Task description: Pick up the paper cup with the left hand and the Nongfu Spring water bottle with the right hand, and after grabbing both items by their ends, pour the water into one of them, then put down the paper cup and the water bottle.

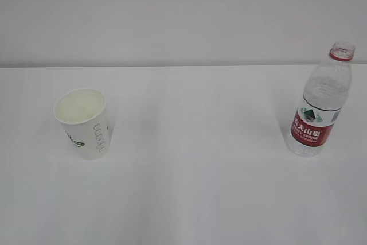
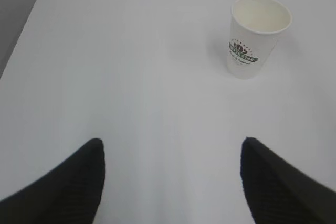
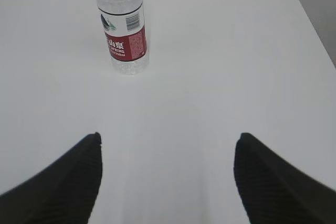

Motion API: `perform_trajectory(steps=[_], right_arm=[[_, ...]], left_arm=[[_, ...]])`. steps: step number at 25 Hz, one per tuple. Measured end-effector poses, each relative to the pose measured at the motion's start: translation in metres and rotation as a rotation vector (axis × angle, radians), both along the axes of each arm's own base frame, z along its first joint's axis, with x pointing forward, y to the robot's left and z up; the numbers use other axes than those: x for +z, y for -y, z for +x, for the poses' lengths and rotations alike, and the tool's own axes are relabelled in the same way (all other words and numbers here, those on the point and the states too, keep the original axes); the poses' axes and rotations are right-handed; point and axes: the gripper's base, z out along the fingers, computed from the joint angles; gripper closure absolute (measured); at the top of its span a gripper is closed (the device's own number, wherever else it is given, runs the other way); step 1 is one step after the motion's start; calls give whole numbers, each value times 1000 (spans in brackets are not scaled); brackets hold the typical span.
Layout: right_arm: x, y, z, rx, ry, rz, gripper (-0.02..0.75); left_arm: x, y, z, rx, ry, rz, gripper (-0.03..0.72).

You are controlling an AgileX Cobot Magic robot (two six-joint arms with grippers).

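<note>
left wrist view: paper cup [image 2: 253, 38] upright, ahead-right of open left hand [image 2: 170, 153]

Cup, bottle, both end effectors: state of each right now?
paper cup: upright on the table, open top, looks empty, not held.
Nongfu Spring water bottle: upright, no cap, not held; water level cannot be told.
left end effector: open, short of the cup, holding nothing.
right end effector: open, short of the bottle, holding nothing.
</note>
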Motion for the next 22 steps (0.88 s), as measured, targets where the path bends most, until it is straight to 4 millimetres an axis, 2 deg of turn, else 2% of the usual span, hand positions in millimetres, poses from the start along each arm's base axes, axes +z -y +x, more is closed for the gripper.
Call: perform_trajectory(steps=[22], right_arm=[[0, 0, 0, 0, 0, 0, 150]], left_arm=[[0, 0, 0, 0, 0, 0, 104]])
